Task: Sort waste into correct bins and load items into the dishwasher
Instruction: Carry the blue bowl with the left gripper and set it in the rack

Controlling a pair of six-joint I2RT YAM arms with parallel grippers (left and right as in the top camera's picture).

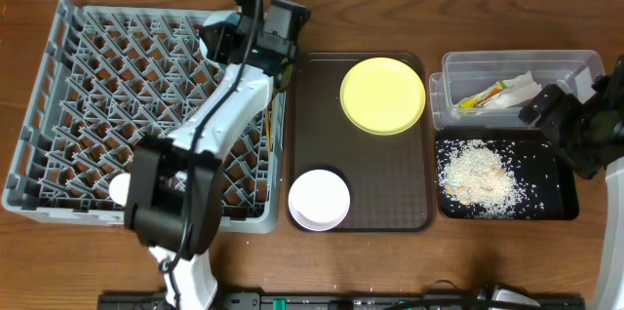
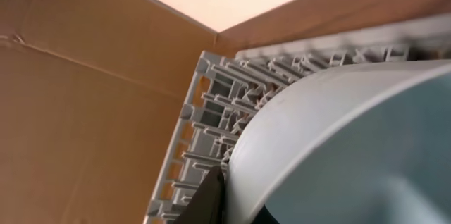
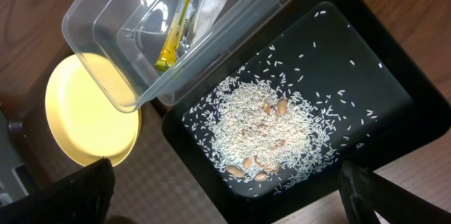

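Observation:
My left gripper [image 1: 218, 43] hangs over the back right part of the grey dish rack [image 1: 68, 105], shut on the rim of the light blue bowl [image 1: 211, 35]. In the left wrist view the bowl [image 2: 352, 139] fills the right side, a dark finger [image 2: 210, 197] presses its edge, and the rack [image 2: 211, 111] lies behind. My right gripper [image 1: 552, 115] stands open and empty above the black tray [image 1: 561, 208] of rice scraps [image 3: 257, 122]. The clear tub [image 1: 575, 61] holds the green-and-yellow wrapper [image 3: 180, 23] and the napkin [image 1: 519, 88].
A brown serving tray [image 1: 390, 174] in the middle carries the yellow plate [image 1: 382, 95] and a pale pink-white bowl [image 1: 319, 199]. A white round thing [image 1: 119, 188], perhaps the cup, sits at the rack's front left. The left arm stretches diagonally across the rack.

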